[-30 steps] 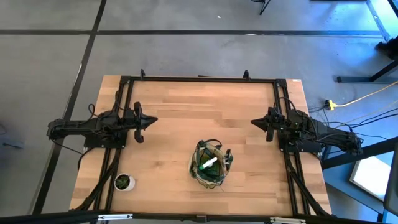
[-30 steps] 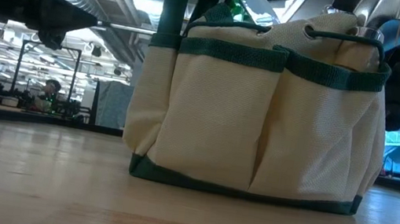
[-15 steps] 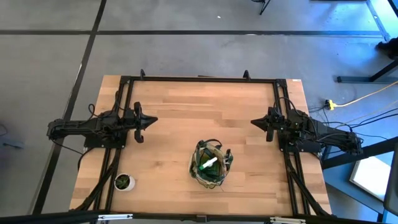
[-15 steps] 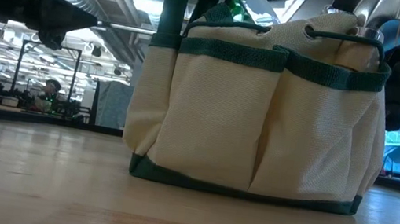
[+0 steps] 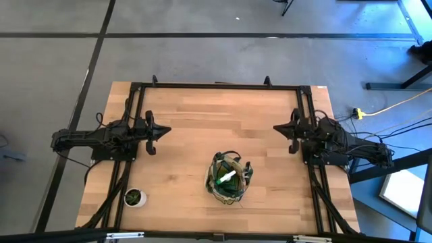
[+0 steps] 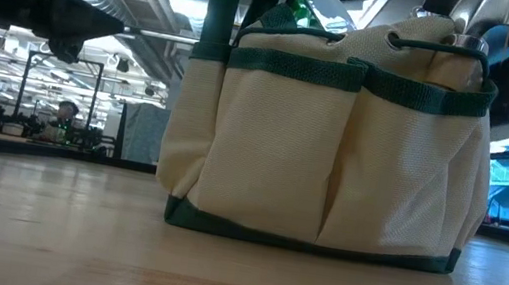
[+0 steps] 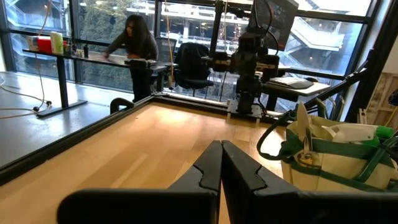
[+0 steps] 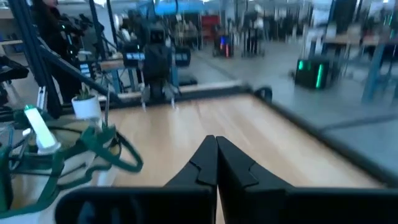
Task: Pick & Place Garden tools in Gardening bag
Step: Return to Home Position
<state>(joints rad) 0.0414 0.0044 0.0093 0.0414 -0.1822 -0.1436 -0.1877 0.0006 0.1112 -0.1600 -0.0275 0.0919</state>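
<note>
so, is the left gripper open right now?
No, the left wrist view shows the left gripper closed tip to tip, with nothing held between.

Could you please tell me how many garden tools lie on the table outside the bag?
0. The wooden table holds only the khaki-and-green fabric gardening bag, tools inside it, and a small white potted plant near a left-side corner. None seems hidden.

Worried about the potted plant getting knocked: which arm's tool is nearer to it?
Left. The left tool is over the table's left half, as is the potted plant; the right tool is over the right half.
</note>
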